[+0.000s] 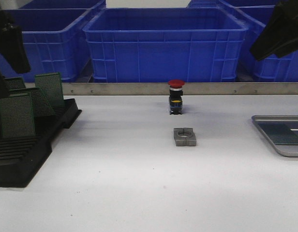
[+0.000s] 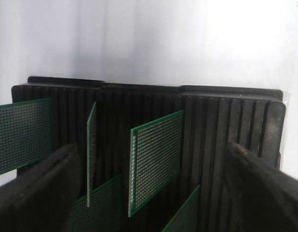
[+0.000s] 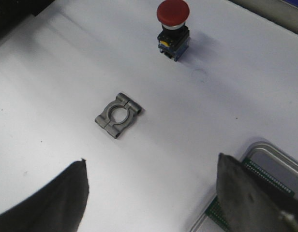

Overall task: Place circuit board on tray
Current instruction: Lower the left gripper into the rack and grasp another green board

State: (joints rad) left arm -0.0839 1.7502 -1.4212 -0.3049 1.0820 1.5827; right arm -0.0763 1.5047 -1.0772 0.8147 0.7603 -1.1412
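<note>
Nearest you in the front view is the black slotted rack (image 1: 23,150) at the table's left, its near end cut off by the left edge. Several green perforated circuit boards (image 1: 17,115) stand in its slots, some leaning on each other, so you cannot count them surely there. Your left gripper (image 2: 151,193) hangs above the rack; in the left wrist view its two dark fingers (image 2: 37,188) are spread wide with nothing between them, blurred and cut off at the lower edge. Between them you see several boards (image 2: 156,162) standing in the slots, and others partly hidden behind the fingers.

At mid-table lies a small grey metal clamp block (image 1: 185,137) with a round hole, flat on the white surface. Just behind it stands a red-capped push button (image 1: 176,96) on a black body.

The tray (image 1: 279,145) sits at the table's right, silver-grey, and only its left part shows; the rest runs out of frame. A circuit board (image 1: 280,133) already lies flat inside it. In the right wrist view your right gripper (image 3: 151,193) hovers over bare table, its fingers (image 3: 52,198) spread apart and empty; the right finger covers part of the tray's corner and the board in it.

Blue plastic bins (image 1: 163,43) line the back, behind a metal rail (image 1: 139,88).
</note>
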